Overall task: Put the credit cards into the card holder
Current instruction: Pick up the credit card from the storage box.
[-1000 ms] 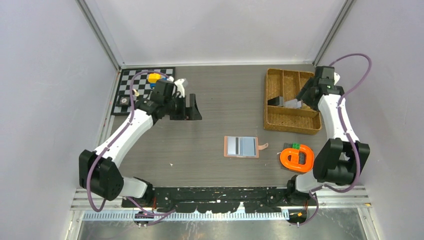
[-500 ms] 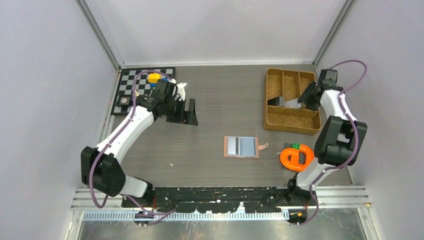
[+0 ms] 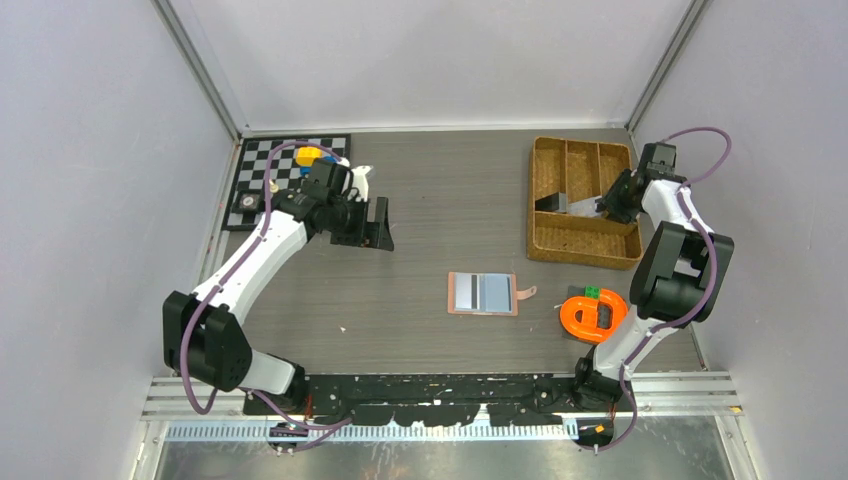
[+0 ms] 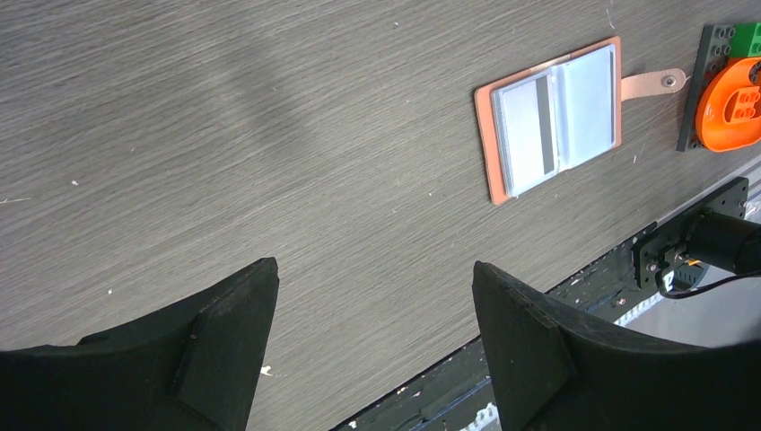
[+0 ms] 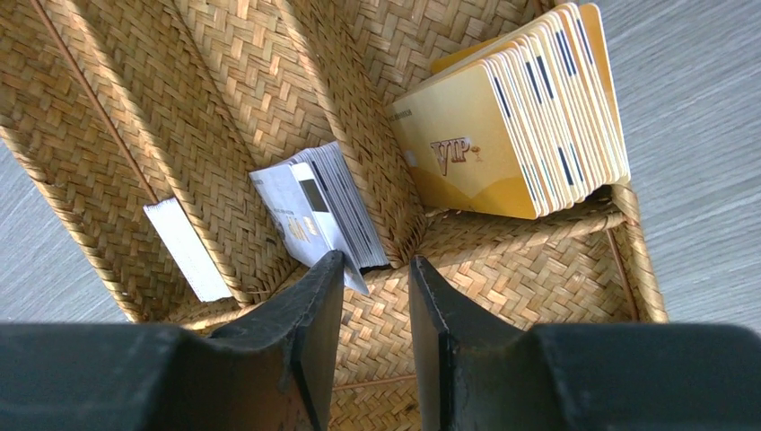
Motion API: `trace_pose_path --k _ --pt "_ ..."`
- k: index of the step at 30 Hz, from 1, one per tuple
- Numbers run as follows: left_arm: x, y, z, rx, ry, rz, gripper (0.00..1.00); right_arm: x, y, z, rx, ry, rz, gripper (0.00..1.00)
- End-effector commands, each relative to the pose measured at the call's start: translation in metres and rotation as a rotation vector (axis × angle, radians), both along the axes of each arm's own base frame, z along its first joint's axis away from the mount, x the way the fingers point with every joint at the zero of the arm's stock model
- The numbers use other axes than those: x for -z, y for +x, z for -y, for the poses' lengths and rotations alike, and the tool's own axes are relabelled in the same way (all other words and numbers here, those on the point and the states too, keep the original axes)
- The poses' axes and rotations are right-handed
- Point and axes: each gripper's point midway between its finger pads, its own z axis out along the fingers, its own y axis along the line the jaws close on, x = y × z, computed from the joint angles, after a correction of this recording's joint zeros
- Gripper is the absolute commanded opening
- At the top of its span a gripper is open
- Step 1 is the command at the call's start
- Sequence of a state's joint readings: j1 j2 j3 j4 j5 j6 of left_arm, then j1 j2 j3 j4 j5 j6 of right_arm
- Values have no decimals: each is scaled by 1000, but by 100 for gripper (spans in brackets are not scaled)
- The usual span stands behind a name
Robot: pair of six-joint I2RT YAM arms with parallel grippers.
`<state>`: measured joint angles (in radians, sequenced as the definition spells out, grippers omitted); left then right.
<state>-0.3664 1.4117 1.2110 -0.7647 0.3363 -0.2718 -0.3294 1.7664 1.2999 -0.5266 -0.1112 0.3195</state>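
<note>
The card holder (image 3: 483, 294), a salmon-pink wallet, lies open flat on the table with pale grey cards in its slots; it also appears in the left wrist view (image 4: 552, 117). A stack of grey-white credit cards (image 5: 328, 211) leans in a compartment of the wicker tray (image 3: 583, 255). My right gripper (image 5: 377, 260) hangs inside the tray just in front of that stack, jaws narrow but apart, a card corner beside the left fingertip (image 5: 328, 269). My left gripper (image 4: 372, 274) hovers open and empty over bare table, left of the wallet (image 3: 380, 222).
A thick stack of gold VIP cards (image 5: 511, 135) fills the adjoining tray compartment, and a single white card (image 5: 188, 247) leans further left. An orange toy on bricks (image 3: 594, 315) sits right of the wallet. A checkerboard (image 3: 285, 180) with small toys lies at the back left.
The right gripper's jaws have narrowed while it settled lower into the tray, the right arm folding back. The left gripper shifted slightly and stayed open.
</note>
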Motion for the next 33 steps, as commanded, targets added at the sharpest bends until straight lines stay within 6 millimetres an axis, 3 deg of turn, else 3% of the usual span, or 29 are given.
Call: trace_pose_path --k 1,16,27,33 --pt "2 0 -2 13 0 -4 81 -17 21 4 -16 -4 86 36" --pt "10 -1 -1 12 -5 -36 81 -34 18 8 -3 -35 122 9" --pt "12 -3 3 25 -23 -54 81 -81 -2 22 -2 -173 143 5" --pt "10 -5 4 27 -32 -51 81 -118 -11 23 7 -225 214 1"
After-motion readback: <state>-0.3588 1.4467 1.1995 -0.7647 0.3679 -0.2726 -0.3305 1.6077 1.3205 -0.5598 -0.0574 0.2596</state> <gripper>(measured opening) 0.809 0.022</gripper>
